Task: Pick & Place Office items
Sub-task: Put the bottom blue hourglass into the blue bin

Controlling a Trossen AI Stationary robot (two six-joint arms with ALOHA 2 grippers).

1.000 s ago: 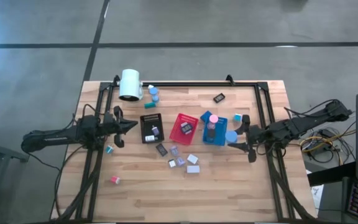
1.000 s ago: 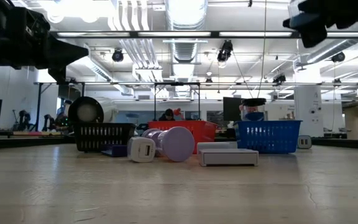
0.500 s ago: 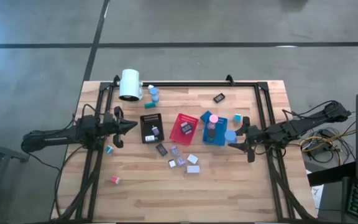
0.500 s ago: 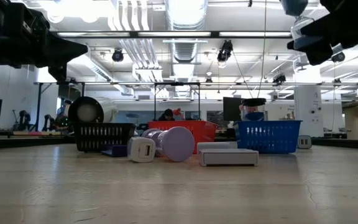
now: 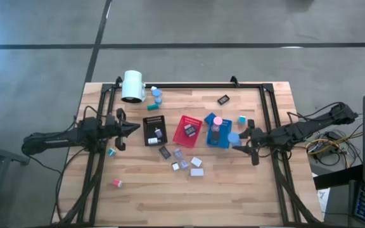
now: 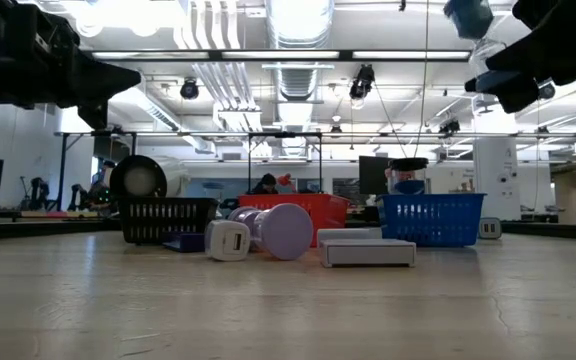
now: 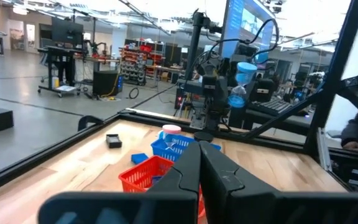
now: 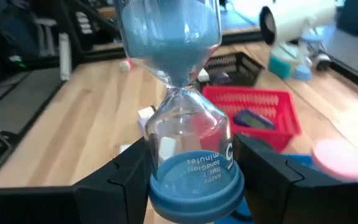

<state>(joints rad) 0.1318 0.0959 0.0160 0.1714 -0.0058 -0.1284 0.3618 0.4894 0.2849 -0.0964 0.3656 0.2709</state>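
At the table's left edge, the left gripper (image 5: 135, 127) is held above the wood with its fingers (image 7: 219, 174) pressed together and nothing between them. A small teal piece (image 5: 111, 152) is seen just below it on the table, and a small red piece (image 5: 116, 183) lies farther toward the near edge. A big white cylinder (image 5: 132, 85) is laid on its side at the far left corner, with two blue caps (image 5: 156, 95) and a teal block (image 5: 153, 106) beside it.

Three trays are lined up across the middle: a black tray (image 5: 154, 130), a red tray (image 5: 187, 130) and a blue tray (image 5: 218, 131), the last with a pink cap (image 5: 218, 120) standing in it. Loose white, grey and lavender blocks (image 5: 196, 162) are scattered on the wood just in front of the trays, and a small black piece (image 5: 223, 99) is set apart near the far edge.

At the blue tray's right side, a blue sand timer (image 8: 182, 93) is gripped by the right gripper (image 5: 241, 141), lifted clear of the table; its jaws are closed on the glass. In the low view the sand timer (image 6: 473, 25) is shown high above the blue tray (image 6: 433, 218). A small teal block (image 5: 241, 119) is left on the wood just beyond it.
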